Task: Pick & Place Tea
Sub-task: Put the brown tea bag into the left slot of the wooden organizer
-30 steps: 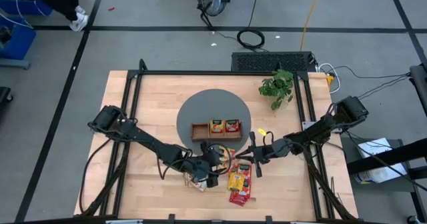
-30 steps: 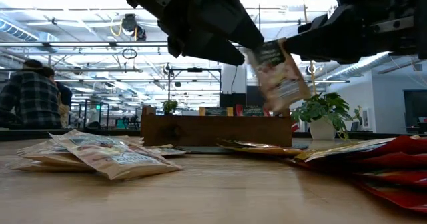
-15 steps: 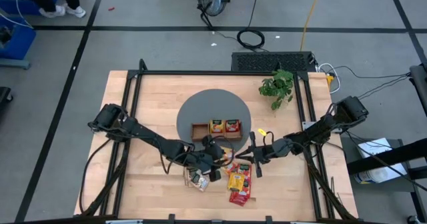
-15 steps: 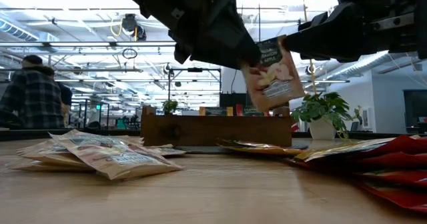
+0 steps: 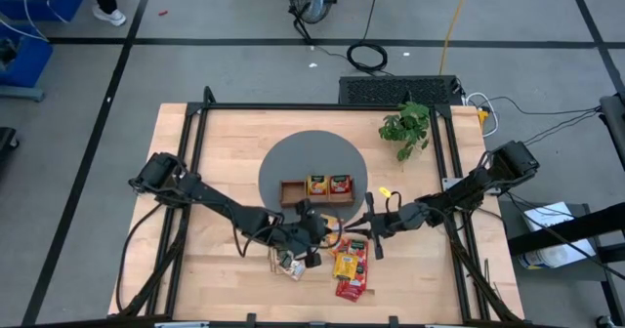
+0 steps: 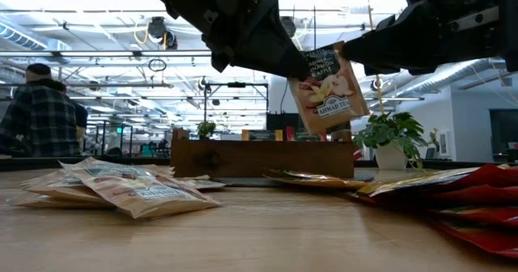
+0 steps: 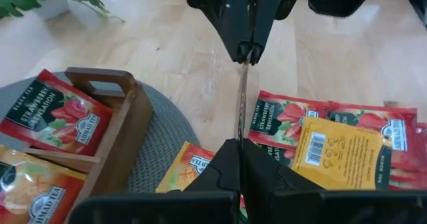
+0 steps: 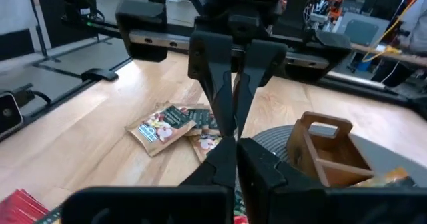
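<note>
One pale tan tea sachet (image 6: 328,90) with a dark green label hangs in the air between my two grippers, in front of the wooden tray (image 5: 293,182). My left gripper (image 5: 322,232) is shut on it from the left and my right gripper (image 5: 354,228) from the right. In the left wrist view the sachet (image 7: 242,104) shows edge-on. The tray stands on a round grey mat (image 5: 312,157) and holds an orange and a red sachet. More tan sachets (image 5: 286,263) and orange and red ones (image 5: 350,269) lie flat on the table. My left gripper pinches the sachet's upper left edge (image 6: 303,68) between its two fingers, slanting down from the table's left. The sachet hangs upright below the fingers, clear of the table. My right gripper pinches the sachet's upper right corner (image 6: 344,55) between its two fingers, coming level from the table's right. In the left wrist view its fingertips (image 7: 247,51) meet on the sachet's far edge.
A small potted plant (image 5: 405,128) stands at the far right of the table. The tray's left compartment (image 5: 291,190) holds nothing. In the low view a person in a checked shirt (image 6: 40,110) shows in the room behind.
My left gripper has shut on the sachet that my right gripper holds up. The sachet has swung a little toward the left and turned its printed face more squarely toward the near edge, staying clear of the table.
</note>
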### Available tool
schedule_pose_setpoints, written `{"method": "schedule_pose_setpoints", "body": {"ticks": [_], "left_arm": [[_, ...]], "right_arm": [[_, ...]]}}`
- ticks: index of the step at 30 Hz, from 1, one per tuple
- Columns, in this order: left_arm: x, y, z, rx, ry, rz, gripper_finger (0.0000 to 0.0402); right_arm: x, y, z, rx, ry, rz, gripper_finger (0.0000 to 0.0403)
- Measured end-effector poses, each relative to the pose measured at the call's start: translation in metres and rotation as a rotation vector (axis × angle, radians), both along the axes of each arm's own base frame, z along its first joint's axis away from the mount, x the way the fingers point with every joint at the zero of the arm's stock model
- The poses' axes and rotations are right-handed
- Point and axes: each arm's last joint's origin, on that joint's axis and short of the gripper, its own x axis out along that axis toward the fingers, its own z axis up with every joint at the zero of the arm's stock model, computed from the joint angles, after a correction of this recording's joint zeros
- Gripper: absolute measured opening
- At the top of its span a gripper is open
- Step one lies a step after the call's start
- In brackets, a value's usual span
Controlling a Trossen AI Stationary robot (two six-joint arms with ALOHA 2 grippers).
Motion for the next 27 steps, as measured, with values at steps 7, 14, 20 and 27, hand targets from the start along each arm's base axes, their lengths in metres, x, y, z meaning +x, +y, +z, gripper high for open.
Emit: {"method": "schedule_pose_setpoints", "body": {"ticks": [7,14,20,27], "left_arm": [[-0.002,-0.005,0.0,0.028,-0.005,0.003,0.0003],[-0.004,-0.009,0.001,0.068,-0.014,0.028,0.0003],[-0.005,-0.009,0.001,0.076,-0.015,0.029,0.0002],[-0.003,-0.005,0.001,0.082,-0.013,0.036,0.0002]], "right_arm": [[0.0,0.0,0.003,0.048,-0.026,-0.004,0.0101],[0.002,-0.004,0.003,0.237,0.006,-0.045,0.0166],[0.003,-0.008,-0.002,0.294,0.058,-0.076,0.0172],[0.006,-0.016,-0.003,0.305,0.068,-0.079,0.0143]]}}
